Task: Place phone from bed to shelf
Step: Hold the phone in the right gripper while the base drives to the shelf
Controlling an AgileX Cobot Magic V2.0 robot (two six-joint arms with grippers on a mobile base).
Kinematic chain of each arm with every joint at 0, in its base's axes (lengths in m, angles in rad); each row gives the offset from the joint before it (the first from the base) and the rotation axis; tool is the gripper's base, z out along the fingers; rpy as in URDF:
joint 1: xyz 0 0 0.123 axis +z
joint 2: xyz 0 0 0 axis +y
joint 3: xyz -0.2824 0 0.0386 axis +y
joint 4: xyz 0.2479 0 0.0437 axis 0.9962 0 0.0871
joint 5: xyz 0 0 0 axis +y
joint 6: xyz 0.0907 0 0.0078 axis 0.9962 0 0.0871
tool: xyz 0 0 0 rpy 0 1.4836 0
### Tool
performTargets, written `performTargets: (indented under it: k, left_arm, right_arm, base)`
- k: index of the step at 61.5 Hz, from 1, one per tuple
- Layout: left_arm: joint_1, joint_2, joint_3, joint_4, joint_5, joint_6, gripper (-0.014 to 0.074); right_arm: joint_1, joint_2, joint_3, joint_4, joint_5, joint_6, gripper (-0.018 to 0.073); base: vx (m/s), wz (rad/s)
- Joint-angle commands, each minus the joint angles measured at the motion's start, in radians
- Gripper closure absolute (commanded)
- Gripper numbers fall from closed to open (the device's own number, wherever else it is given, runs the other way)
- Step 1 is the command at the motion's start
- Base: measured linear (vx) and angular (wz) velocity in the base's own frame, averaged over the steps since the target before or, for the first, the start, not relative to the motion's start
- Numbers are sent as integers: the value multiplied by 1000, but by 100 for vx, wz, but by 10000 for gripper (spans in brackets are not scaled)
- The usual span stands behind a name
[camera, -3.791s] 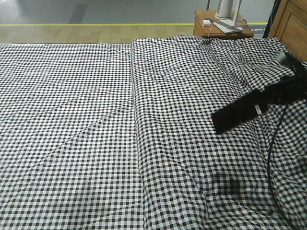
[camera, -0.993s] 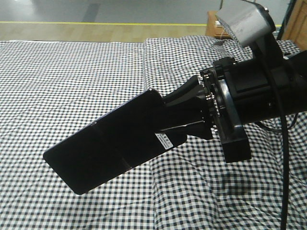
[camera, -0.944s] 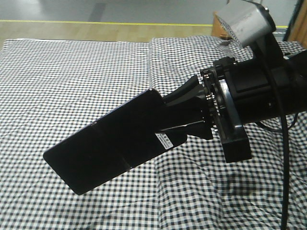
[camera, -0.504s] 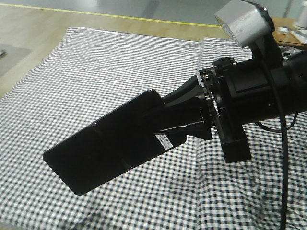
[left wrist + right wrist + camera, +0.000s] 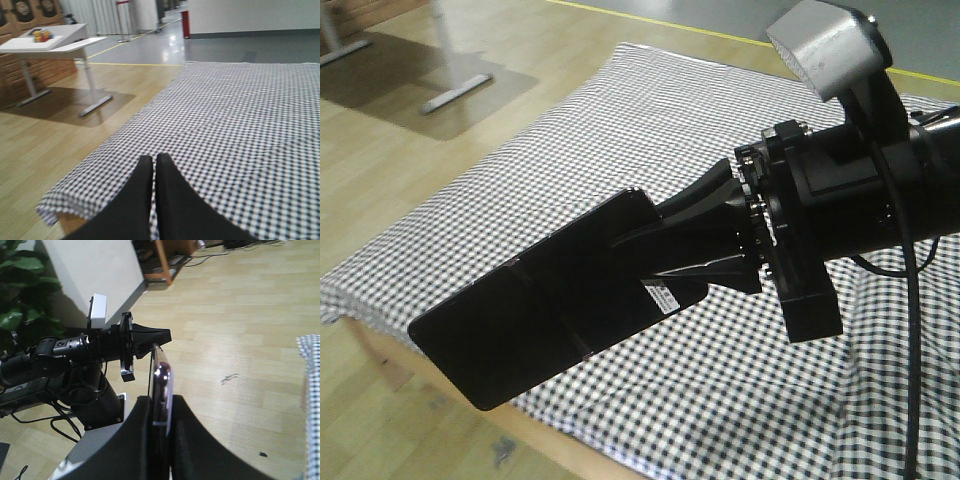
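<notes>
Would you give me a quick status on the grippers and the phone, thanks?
Right gripper shut on the phone, held in the air, off the bed. Left gripper shut, empty. Shelf not in view.

From the front, looks down onto the bed [image 5: 650, 110] corner and wooden floor [image 5: 420, 210]; from left wrist, low along the same bed; from right wrist, out across floor.

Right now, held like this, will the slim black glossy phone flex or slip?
Probably stiff: the slim black glossy phone juts straight from the right gripper, no sag. Likely slippery: glossy face, gripped only near one end, so it could pivot.
</notes>
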Motion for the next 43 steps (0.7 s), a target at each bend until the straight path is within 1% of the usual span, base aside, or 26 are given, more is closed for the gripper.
performTargets:
  k: [1, 43]
  left_arm:
    - [-6, -4, -23, -9, -71, -6, 595]
    - [-6, -4, -23, -9, -71, -6, 595]
  right_arm:
    - [-3, -31, -25, 92, 63, -1, 561]
    - [-3, -31, -25, 92, 63, -1, 561]
  base:
    - [-13, 51]
    - [-14, 53]
